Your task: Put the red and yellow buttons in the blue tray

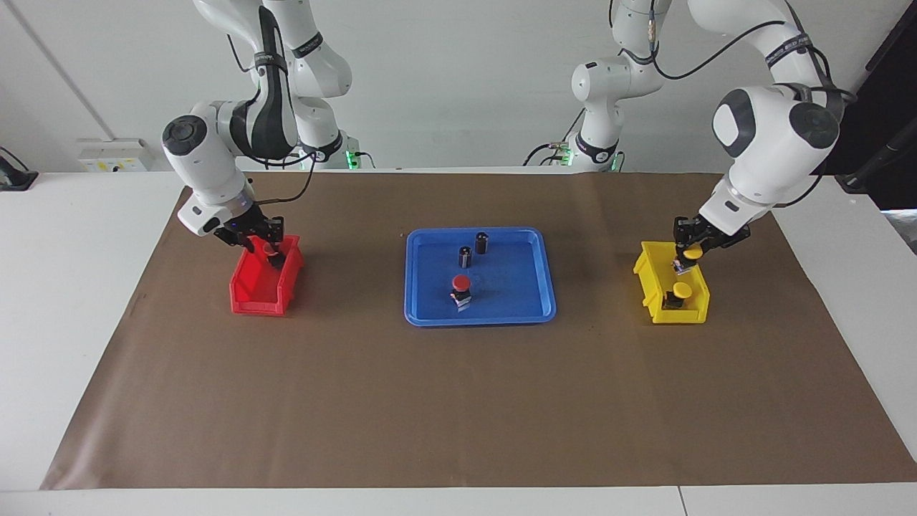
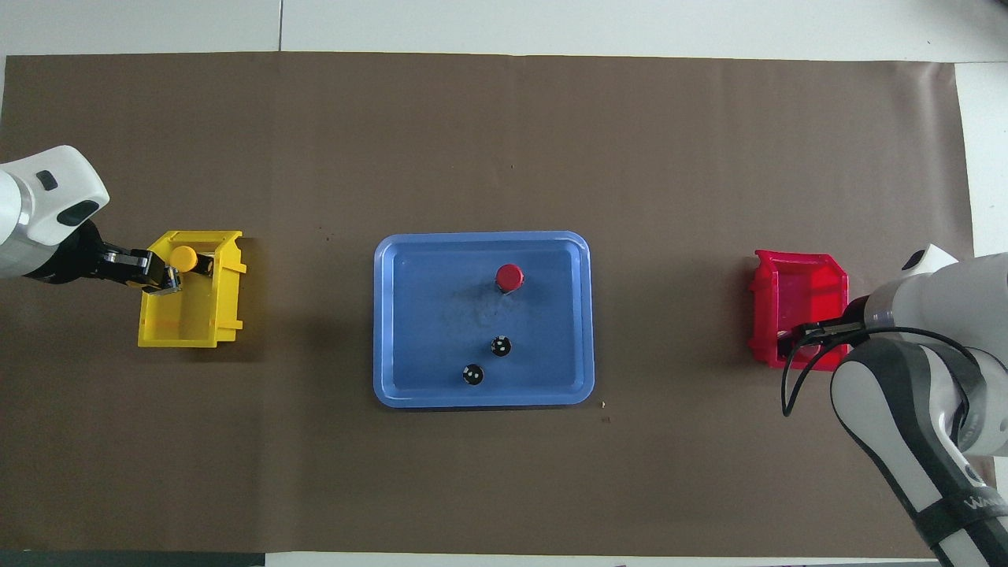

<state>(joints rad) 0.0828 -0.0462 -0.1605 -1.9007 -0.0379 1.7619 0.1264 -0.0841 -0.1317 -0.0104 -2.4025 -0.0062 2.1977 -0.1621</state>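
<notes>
Left gripper [image 1: 689, 247] was closed on a yellow button [image 1: 692, 253], held up over the yellow bin [image 1: 648, 287] at its end nearest the robots, clear of the bin floor. That lift was shown by the facing view only. In the overhead view the gripper [image 2: 161, 277] was seen over the bin's [image 2: 181, 331] edge, and the held button couldn't be told apart from the bin.

A 2nd yellow button [image 1: 682, 290] was seen upright in the bin, at its end farthest from the robots. It was plain in both views [image 2: 184, 257].

Right gripper [image 1: 265, 244] was down in the red bin [image 1: 251, 297] at the end nearest the robots, w/ a 2nd red button [image 1: 270, 248] at its tip. It was partly open; whether it was closing couldn't be told. In the overhead view that button was partly hidden by the gripper [image 2: 791, 337] and cable.

Blue tray [image 1: 423, 315] lay mid-table on the brown paper [image 1: 458, 401]. A red button [image 1: 461, 284] stood upright in it, farther from the robots than 2 dark cylinders [image 1: 466, 256], which stood toward the tray's edge nearest the robots. Their end faces w/ pale dots [image 2: 501, 345] were shown only from overhead; the button's round cap [image 2: 509, 276] inside the tray rim [image 2: 386, 315] was shown in both views.
</notes>
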